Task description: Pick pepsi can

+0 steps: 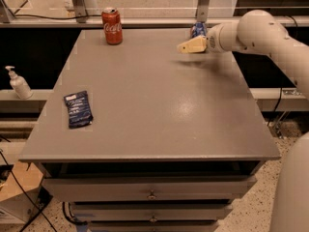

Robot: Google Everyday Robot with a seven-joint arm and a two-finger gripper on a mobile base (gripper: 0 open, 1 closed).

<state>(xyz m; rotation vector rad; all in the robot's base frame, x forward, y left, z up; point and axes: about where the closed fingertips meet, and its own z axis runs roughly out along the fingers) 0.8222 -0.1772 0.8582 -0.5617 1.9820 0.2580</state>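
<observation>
The pepsi can is a small blue can at the far right of the grey table, mostly hidden behind my arm. My gripper with tan fingers reaches in from the right, just in front of and below the can, pointing left. It holds nothing that I can see.
A red Coca-Cola can stands upright at the far left-centre of the table. A flat dark blue packet lies near the left edge. A white pump bottle stands on a ledge left of the table. Drawers sit below the table's front edge.
</observation>
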